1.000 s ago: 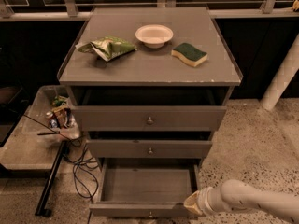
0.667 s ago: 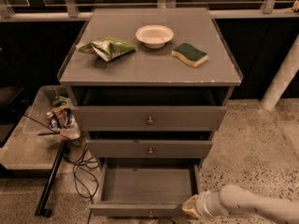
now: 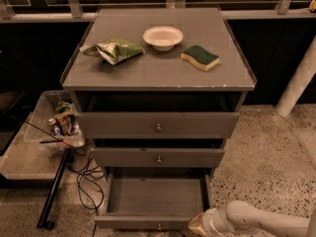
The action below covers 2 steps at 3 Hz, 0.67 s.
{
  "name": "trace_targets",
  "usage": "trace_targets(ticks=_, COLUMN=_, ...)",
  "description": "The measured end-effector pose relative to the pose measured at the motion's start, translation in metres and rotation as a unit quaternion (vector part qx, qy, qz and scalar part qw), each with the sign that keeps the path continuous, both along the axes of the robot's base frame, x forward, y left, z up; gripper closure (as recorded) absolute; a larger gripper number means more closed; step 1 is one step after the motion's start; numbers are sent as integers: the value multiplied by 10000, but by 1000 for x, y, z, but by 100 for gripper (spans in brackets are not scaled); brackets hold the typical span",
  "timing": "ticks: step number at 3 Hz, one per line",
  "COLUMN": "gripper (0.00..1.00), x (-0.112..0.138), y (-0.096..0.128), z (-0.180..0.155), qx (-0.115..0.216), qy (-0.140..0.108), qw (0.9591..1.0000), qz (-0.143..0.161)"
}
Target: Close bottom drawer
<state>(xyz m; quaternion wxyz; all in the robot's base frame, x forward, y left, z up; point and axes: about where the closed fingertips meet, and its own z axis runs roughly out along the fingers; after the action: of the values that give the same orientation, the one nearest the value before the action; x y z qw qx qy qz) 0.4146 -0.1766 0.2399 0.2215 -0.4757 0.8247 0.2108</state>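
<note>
The bottom drawer (image 3: 157, 197) of the grey cabinet stands pulled out, its inside empty. Its slim front panel with a small round knob (image 3: 159, 226) lies at the lower edge of the view. Above it are the middle drawer (image 3: 158, 158) and the top drawer (image 3: 157, 125), both nearly shut. My gripper (image 3: 199, 225) is at the bottom right, at the right end of the bottom drawer's front panel, on a white arm (image 3: 256, 221) coming in from the right.
On the cabinet top lie a green chip bag (image 3: 114, 50), a white bowl (image 3: 163, 37) and a green-yellow sponge (image 3: 200, 57). A low bin with clutter (image 3: 61, 123), black cables (image 3: 86, 174) and a dark stand leg (image 3: 53, 191) are left of the cabinet. A white post (image 3: 298, 80) stands right.
My gripper and arm have moved slightly lower and left, closer to the right end of the bottom drawer's front. The drawer has stayed pulled out.
</note>
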Motion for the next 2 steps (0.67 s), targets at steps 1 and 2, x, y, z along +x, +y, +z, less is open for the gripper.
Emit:
trace_targets(ticks=1, gripper=100, x=-5, y=3, z=-25, qx=36, qy=132, qw=9998, qz=123)
trace_targets(ticks=2, gripper=100, x=-9, y=6, z=-41, qx=-8, qy=192, qw=9995, qz=254)
